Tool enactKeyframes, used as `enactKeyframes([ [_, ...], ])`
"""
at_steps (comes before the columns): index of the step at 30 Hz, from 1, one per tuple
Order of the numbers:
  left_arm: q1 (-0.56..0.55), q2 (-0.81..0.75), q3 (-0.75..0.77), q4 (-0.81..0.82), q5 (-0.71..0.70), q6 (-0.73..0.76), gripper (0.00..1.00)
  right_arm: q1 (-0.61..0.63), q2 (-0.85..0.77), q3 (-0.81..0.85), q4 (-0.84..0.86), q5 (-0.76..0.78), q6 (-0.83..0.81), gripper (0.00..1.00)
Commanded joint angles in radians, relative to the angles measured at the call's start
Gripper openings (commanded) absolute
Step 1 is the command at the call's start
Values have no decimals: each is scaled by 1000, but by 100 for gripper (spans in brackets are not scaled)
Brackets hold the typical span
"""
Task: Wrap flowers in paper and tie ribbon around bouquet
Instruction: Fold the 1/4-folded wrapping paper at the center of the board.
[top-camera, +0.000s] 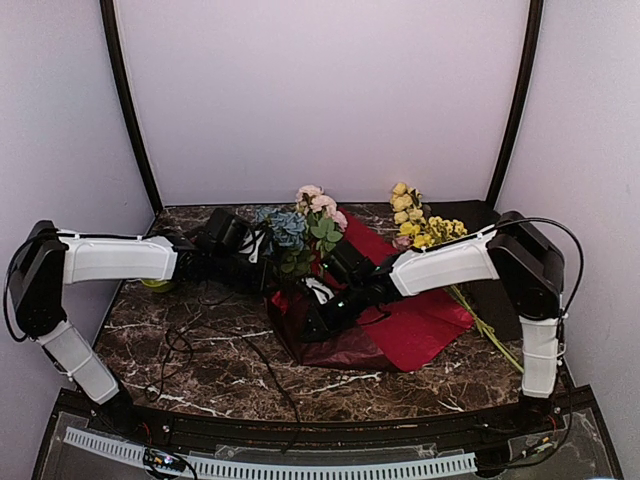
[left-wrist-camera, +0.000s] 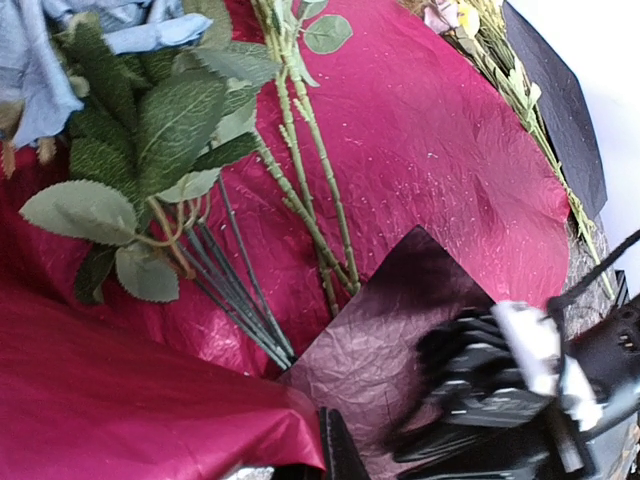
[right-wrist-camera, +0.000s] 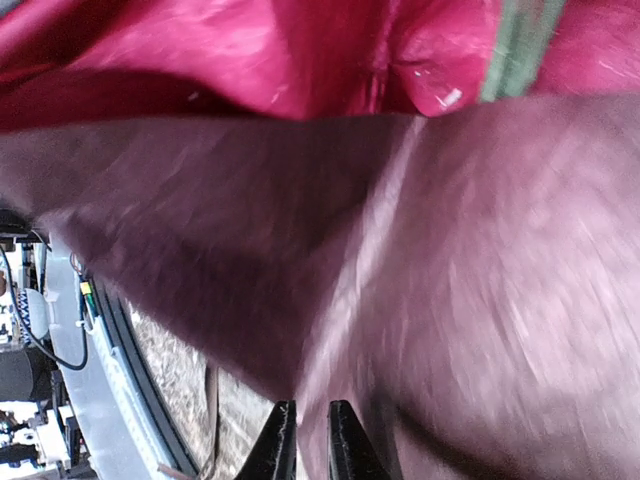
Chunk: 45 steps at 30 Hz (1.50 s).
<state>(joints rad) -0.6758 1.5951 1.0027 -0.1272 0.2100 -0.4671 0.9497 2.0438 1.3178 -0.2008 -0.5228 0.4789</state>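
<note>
Tabletop (top-camera: 200, 345) is dark veined marble, enclosed by pale walls (top-camera: 320, 90).

Paper (left-wrist-camera: 430, 170) crinkly, glossy; table (top-camera: 430, 385) polished dark marble.

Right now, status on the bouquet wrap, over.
Left gripper shut on paper. Right gripper nearly closed at paper fold, grip unclear. Flowers unwrapped; nothing seen blocking.

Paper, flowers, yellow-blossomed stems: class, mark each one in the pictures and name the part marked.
paper (left-wrist-camera: 440, 170), left wrist view, its bright red face.
flowers (top-camera: 289, 228), top external view, the blue cluster.
yellow-blossomed stems (top-camera: 404, 203), top external view, the yellow blossoms.
</note>
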Motion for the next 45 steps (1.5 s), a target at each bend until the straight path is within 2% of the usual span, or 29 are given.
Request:
enactKeyframes([
  [1, -11, 16, 54, -36, 8, 29, 0, -9, -96, -88, 21, 45, 26, 12],
  [4, -17, 27, 82, -55, -7, 41, 0, -14, -118, -151, 34, 52, 38, 13],
  [10, -51, 68, 145, -66, -1, 54, 0, -39, -60, -158, 108, 8, 54, 12],
  [19, -107, 202, 262, -40, 45, 52, 0, -51, -45, -210, 242, -18, 74, 11],
  [25, -108, 277, 301, -22, 57, 45, 0, -50, -177, -318, 366, 61, 114, 10],
  [29, -109, 311, 322, -33, 56, 51, 0, -51, -282, -379, 389, 133, 124, 11],
  [32, -110, 318, 324, -34, 51, 52, 0, -51, -351, -393, 381, 204, 124, 15],
  [35, -110, 320, 327, -34, 45, 53, 0, -50, -394, -385, 392, 225, 129, 24],
  [38, -110, 324, 332, -34, 43, 53, 0, -49, -369, -342, 383, 210, 145, 33],
  [45, -110, 327, 335, -37, 29, 59, 0, -38, -300, -285, 349, 184, 177, 44],
])
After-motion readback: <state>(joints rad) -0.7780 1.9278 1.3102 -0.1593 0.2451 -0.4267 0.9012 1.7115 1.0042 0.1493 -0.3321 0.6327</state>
